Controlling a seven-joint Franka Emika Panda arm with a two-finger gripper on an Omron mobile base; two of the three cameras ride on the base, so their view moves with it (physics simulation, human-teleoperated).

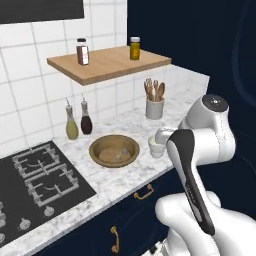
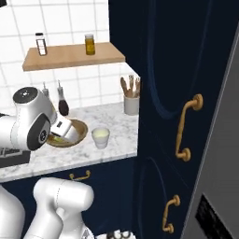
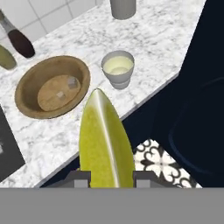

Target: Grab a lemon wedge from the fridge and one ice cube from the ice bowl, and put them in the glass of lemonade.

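Note:
My gripper (image 3: 107, 176) is shut on the lemon wedge (image 3: 105, 140), a yellow slice that looms large in the hand view. It hangs over the counter's front edge, just short of the glass of lemonade (image 3: 117, 68). To the left of the glass lies the brown ice bowl (image 3: 29, 85) with two pale ice cubes (image 3: 72, 82) inside. From the left base the glass (image 1: 156, 146) and bowl (image 1: 98, 150) sit side by side, with my hand partly behind the arm. From the right base my gripper (image 2: 58, 137) hovers over the bowl's (image 2: 80, 133) near side, left of the glass (image 2: 100, 137). The grey fridge (image 2: 219, 177) edges the right.
A white pot of wooden utensils (image 1: 154, 107) stands behind the glass. Two bottles (image 1: 79, 124) stand against the tiled wall, and a black hob (image 1: 35, 185) lies to the left. A wooden shelf (image 1: 107, 62) hangs above. A tall navy cabinet with gold handles (image 2: 186, 126) bounds the counter's right.

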